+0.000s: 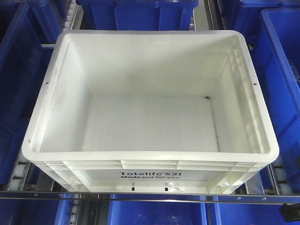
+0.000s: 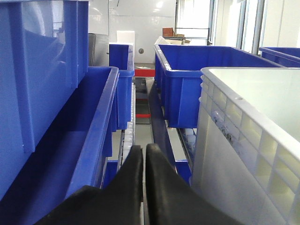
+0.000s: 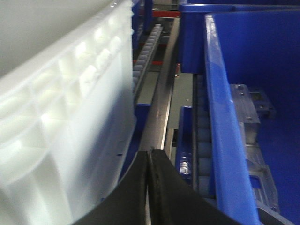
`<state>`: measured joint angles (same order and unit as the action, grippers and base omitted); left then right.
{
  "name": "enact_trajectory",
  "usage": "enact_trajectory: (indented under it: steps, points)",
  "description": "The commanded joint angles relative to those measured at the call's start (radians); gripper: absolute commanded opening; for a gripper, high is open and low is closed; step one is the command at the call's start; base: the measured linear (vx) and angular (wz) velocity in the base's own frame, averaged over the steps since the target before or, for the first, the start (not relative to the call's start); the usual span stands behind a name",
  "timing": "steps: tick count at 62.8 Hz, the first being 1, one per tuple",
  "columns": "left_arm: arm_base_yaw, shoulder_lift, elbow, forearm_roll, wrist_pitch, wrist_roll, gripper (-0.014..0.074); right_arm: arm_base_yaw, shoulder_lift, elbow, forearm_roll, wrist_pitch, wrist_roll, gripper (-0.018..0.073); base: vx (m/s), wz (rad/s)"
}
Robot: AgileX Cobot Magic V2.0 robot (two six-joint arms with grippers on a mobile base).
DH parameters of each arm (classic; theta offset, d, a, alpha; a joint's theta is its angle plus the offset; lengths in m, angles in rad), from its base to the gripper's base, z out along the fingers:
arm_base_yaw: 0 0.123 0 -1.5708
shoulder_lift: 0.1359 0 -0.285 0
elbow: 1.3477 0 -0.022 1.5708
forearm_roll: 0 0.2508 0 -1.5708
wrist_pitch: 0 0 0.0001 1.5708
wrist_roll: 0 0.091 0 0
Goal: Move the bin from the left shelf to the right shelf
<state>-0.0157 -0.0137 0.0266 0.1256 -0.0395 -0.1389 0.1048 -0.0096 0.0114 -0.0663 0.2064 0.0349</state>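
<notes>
The bin (image 1: 150,117), a large empty white tote with black "Totelife 521" print on its near side, fills the front view on a roller shelf. Part of my right gripper shows at the lower right edge of that view. In the left wrist view my left gripper (image 2: 144,150) is shut with nothing between its black fingers, low in the gap between a blue bin and the white bin's ribbed side (image 2: 248,140) on the right. My right gripper (image 3: 149,153) is shut and empty too, beside the white bin's ribbed wall (image 3: 70,103) on its left.
Blue bins (image 1: 18,70) flank the white one on both sides (image 1: 281,65) and behind (image 1: 136,14). Roller tracks (image 3: 145,51) and a metal rail (image 1: 150,197) run along the shelf. A blue bin wall (image 3: 220,117) stands close right of the right gripper, another (image 2: 93,131) left of the left gripper.
</notes>
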Motion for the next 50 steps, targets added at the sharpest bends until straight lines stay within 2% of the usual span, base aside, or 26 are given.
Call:
enact_trajectory:
  steps: [1, 9, 50]
  points:
    - [0.002, -0.009, -0.022, -0.001, -0.077, -0.008, 0.0003, -0.064, -0.015, 0.025, 0.001, -0.172, 0.026, -0.0009, 0.00, 0.00]
    - [0.002, -0.009, -0.022, -0.001, -0.077, -0.008, 0.0003, -0.109, -0.015, 0.028, -0.003, -0.222, 0.029, -0.0009, 0.00, 0.00]
    - [0.002, -0.009, -0.022, -0.001, -0.077, -0.008, 0.0003, -0.107, -0.016, 0.028, -0.006, -0.258, 0.027, -0.0009, 0.00, 0.00]
